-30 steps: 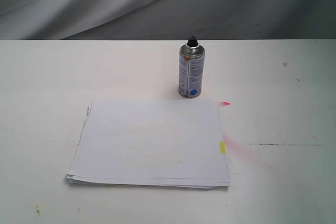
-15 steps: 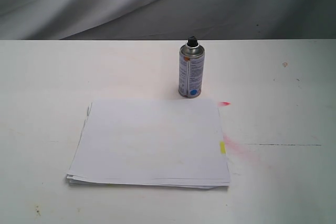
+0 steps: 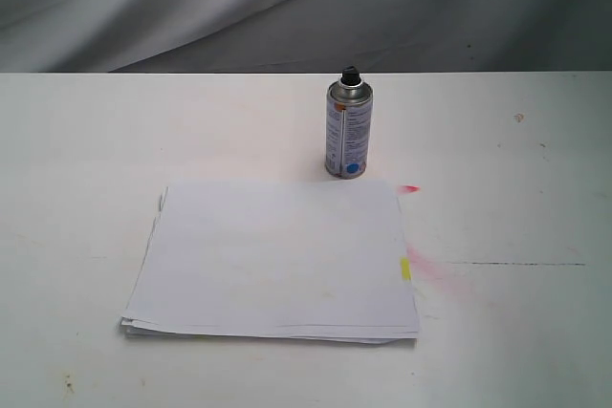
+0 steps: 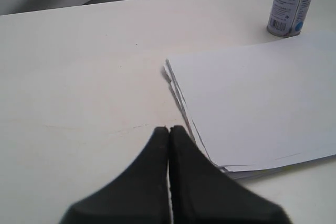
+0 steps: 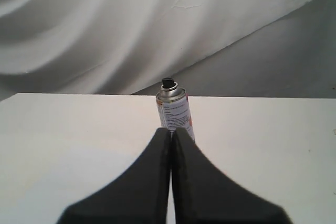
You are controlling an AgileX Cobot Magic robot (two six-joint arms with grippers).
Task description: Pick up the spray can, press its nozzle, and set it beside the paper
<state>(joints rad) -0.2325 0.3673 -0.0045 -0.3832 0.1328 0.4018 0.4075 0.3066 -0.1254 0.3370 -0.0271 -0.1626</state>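
On the left arm, the left claw (image 4: 169,129) is fully closed: its two black, wedge-shaped fingers (image 4: 152,166) meet along a thin seam, with nothing between them. Its tips point down at bare tabletop (image 3: 96,140) just beside the fanned edge of the paper (image 3: 273,260). They do not touch the surface. The right claw (image 5: 171,129) is in the same condition, with matte black fingers pressed tip to tip and empty. It is aimed at the spray can (image 3: 348,131), which stands beyond the tips and apart from them, its lower part hidden behind the fingers.

Materials: the tabletop is flat, matte and off-white, with small dark specks. A thin dark line (image 3: 516,263) and a smeared pink stain (image 3: 435,272) lie near the paper's right edge, and a small red mark (image 3: 410,188) sits by its far right corner. Behind the table hangs a grey cloth (image 3: 191,7) in soft folds.

The paper is a thin stack of plain white rectangular sheets, lying flat with its edges slightly staggered. A yellow mark (image 3: 405,269) shows on the right edge.

The spray can is a small silver-grey metal cylinder, standing upright on the tabletop just behind the paper's far edge, toward the right corner. From the exterior view, contact with the sheets cannot be confirmed. Its label carries fine printed text, with a blue dot (image 3: 351,168) near the base. The top is a shiny dome, capped by the nozzle (image 3: 351,74), a tiny black button much narrower than the can body.
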